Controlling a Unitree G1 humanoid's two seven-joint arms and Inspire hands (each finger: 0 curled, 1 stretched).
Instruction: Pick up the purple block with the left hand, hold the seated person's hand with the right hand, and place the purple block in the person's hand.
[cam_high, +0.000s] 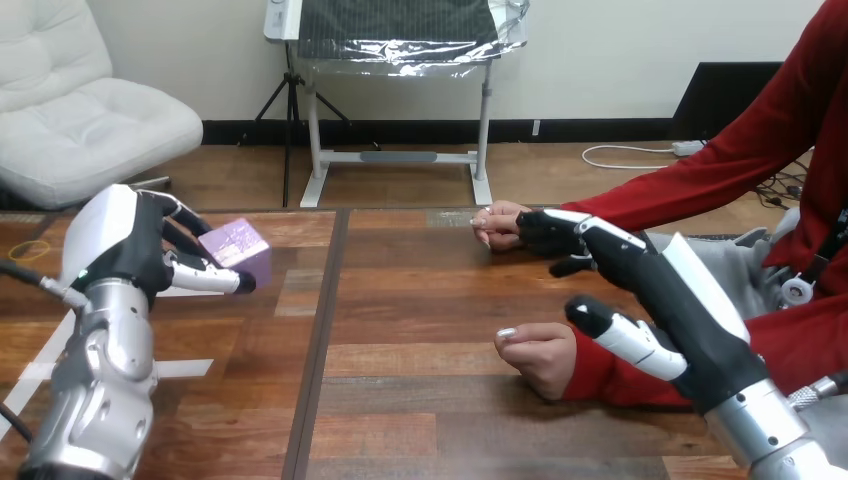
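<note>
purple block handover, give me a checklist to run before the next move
1. Pinch on the purple block by the left hand: ok.
2. Block off the wooden table: ok, it looks lifted.
3. Grip of the right hand on the person's upper hand: not ok; the two touch, but no clasp is visible.
4. That hand's palm turned up to receive: not ok, it looks curled.
5. Block close to that hand: not ok, it is far off at the view's left.
6. The person's lower hand out of the path: probably ok, a fist on the table nearer the robot.
</note>
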